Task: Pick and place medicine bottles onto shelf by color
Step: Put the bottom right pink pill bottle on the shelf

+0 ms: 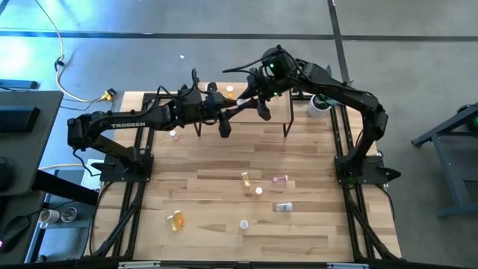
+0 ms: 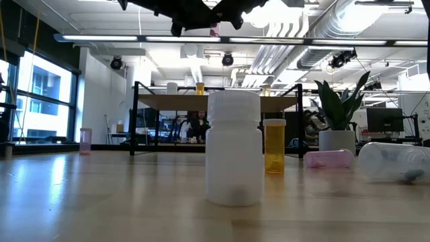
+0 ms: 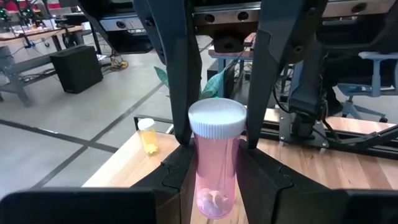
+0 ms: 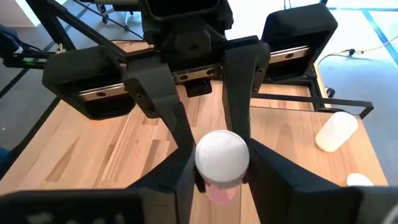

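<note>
My left gripper (image 3: 216, 163) and right gripper (image 4: 217, 165) are both clamped on one pink bottle (image 3: 215, 168), white cap up, held in the air over the shelf (image 1: 246, 97). "TROSSEN" reads on my left arm (image 1: 127, 125); the bottle shows no legible label.

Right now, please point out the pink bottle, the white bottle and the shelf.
pink bottle (image 3: 216, 180): left wrist view, its body.
white bottle (image 2: 234, 161): low view, its body.
shelf (image 2: 168, 102): low view, its top board.
</note>
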Controlling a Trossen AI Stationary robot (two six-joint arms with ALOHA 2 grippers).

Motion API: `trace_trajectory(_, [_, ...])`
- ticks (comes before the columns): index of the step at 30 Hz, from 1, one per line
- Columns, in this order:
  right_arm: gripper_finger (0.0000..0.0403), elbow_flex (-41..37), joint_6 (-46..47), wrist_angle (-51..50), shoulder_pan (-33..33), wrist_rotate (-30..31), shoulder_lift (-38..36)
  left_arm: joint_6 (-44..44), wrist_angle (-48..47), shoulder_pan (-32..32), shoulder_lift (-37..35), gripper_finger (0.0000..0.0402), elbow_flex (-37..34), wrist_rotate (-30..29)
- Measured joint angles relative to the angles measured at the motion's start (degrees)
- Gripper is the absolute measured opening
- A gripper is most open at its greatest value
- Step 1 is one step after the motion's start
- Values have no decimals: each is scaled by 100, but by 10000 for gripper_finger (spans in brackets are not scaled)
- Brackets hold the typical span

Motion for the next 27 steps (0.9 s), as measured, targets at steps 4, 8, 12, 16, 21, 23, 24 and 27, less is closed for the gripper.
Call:
trace_trajectory(4, [105,0,115,4,-2,0,0,-4,0,0,0,90,0,-17])
trace_trajectory(8, [106,0,129,4,-2,1,0,-4,0,0,0,90,0,-30])
trace_trajectory(12, [106,0,155,4,-2,0,0,-4,0,0,0,96,0,-34])
trace_trajectory(16, [106,0,245,0,-2,0,0,69,-21,0,-1,115,2,-40])
trace_trajectory(21, [106,0,297,-11,0,182,-3,75,-138,4,-9,152,7,-122])
trace_trajectory(23, [106,0,351,-15,0,360,-4,70,-160,4,-9,167,7,-243])
trace_trajectory(24, [106,0,393,-13,-1,369,-4,68,-162,4,-17,173,7,-285])
trace_trajectory(27, [106,0,456,-7,-29,389,-4,64,-186,35,-24,190,7,-360])
